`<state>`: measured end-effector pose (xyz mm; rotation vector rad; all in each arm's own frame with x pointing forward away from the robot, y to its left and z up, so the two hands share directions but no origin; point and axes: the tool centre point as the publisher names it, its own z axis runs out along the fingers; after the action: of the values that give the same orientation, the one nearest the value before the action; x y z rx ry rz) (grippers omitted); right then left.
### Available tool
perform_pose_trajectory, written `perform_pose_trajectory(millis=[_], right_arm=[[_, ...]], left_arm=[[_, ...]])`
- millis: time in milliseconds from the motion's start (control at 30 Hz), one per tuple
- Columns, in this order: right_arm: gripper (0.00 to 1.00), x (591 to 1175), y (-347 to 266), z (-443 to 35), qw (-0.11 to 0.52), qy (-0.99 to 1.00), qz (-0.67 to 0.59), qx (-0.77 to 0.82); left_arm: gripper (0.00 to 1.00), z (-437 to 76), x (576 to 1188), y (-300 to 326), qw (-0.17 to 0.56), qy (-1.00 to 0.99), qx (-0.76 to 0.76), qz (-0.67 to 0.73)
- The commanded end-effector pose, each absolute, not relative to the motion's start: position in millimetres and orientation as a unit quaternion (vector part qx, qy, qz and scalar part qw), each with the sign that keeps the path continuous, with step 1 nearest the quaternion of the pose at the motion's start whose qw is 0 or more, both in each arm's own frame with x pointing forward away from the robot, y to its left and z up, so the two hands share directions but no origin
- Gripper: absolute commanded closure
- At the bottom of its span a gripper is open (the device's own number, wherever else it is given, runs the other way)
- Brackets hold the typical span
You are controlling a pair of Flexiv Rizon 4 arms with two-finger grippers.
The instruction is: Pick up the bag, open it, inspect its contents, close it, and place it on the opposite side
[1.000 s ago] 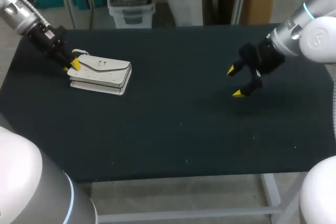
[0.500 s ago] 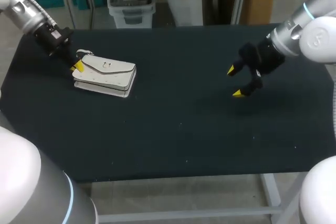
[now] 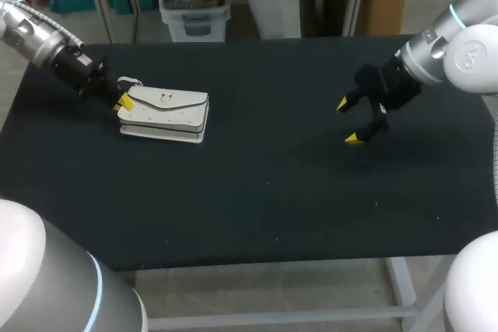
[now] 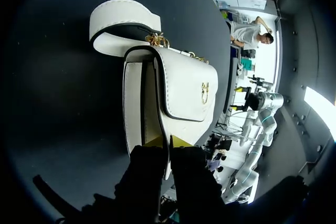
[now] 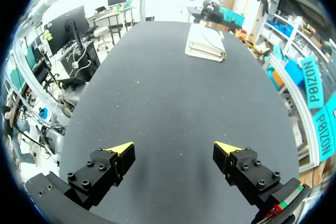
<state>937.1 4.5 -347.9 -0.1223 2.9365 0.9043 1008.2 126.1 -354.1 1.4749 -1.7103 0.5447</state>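
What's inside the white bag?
Nothing inside shows. The white bag lies flat with its flap down, covering whatever is in it. The left gripper pinches the front panel's edge.

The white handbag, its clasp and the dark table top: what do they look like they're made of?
The handbag looks like white leather or faux leather: smooth, faintly sheened, with stitched edges. Its clasp looks like gold-toned metal. The table top seems covered in a matte dark mat, possibly fabric or rubber.
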Motion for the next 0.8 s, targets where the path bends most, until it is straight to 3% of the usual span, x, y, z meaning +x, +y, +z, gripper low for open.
perform_pose_trajectory(millis=[33, 400, 800], right_arm=[[0.00, 937.6, 4.1, -348.0, 0.032, 0.954, 0.295, -0.041], [0.00, 937.6, 4.1, -348.0, 0.032, 0.954, 0.295, -0.041], [0.00, 937.6, 4.1, -348.0, 0.032, 0.954, 0.295, -0.041]], left_arm=[[1.00, -352.4, 1000.5, 121.9, 0.359, -0.663, 0.607, 0.253], [1.00, -352.4, 1000.5, 121.9, 0.359, -0.663, 0.607, 0.253], [1.00, -361.6, 951.3, 41.8, 0.301, -0.594, 0.685, 0.297]])
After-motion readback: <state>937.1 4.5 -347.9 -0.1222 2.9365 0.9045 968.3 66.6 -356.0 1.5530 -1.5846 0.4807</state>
